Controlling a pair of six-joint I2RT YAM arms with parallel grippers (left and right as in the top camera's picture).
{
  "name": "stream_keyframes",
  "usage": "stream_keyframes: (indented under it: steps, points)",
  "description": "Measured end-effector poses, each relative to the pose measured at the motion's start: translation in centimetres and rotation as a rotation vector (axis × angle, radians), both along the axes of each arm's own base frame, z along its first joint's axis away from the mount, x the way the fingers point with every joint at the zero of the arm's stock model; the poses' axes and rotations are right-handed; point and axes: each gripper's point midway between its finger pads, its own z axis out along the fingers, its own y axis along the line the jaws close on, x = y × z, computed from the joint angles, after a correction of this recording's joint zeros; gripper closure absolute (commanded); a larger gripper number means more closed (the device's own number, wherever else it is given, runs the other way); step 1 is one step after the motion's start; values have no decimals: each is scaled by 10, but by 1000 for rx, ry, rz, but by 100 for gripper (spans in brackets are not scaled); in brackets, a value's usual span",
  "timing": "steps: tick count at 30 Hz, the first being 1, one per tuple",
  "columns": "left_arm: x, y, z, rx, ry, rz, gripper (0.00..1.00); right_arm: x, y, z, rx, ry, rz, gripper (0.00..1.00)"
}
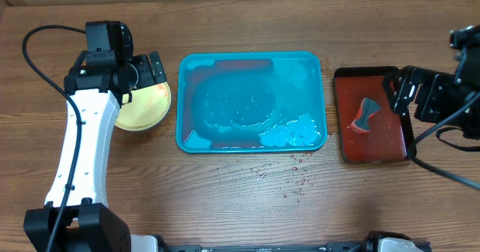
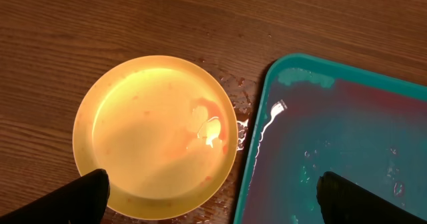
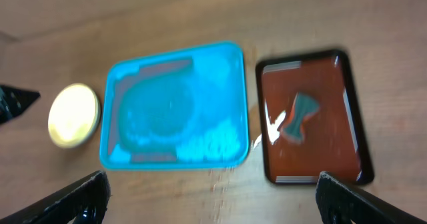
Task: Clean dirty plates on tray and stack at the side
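We see one pale yellow plate [image 2: 157,137] lying flat on the surface [image 1: 225,207], just left of the tray [image 1: 232,102] and apart from it. We cannot tell whether other plates lie under it. The plate is wet and carries small reddish specks.

The tray is teal and holds a reddish film of water, with white foam [image 1: 289,134] in its near right corner. Drops [image 1: 289,173] lie on the surface in front of the tray.

The left gripper [image 2: 220,199] hovers over the plate, jaws wide and holding nothing.

A red tray [image 1: 379,143] lies right of the teal tray and holds a grey-blue object [image 1: 365,115]. The right gripper [image 3: 213,201] hangs above the red tray's right edge, jaws wide and holding nothing.
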Motion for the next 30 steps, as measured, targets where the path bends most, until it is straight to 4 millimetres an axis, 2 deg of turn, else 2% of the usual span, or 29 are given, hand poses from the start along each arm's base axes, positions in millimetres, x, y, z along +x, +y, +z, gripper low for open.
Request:
stream_keyframes:
  steps: [5, 8, 12, 15, 18, 26, 30]
  points:
    - [0, 0, 0, 0, 0, 0, 0, 9, -2, 34, -26, -186, -4, 0]
    - [0, 0, 0, 0, 0, 0, 0, 21, 3, 58, -49, -360, 21, 0]
    - [0, 0, 0, -1, 0, 0, 0, 27, 18, 58, -74, -485, 81, 0]
    - [0, 0, 0, -2, -1, -1, 0, 27, 28, 42, -89, -578, 106, 0]
    - [1, -1, 0, -3, -3, -2, 0, 23, 28, 18, -96, -661, 102, 0]
    - [1, -1, 0, -3, -3, -2, 0, 10, 26, -83, -94, -794, 80, 0]
    - [1, -1, 0, -3, -3, -2, 0, 0, 23, -117, -99, -863, 65, 0]
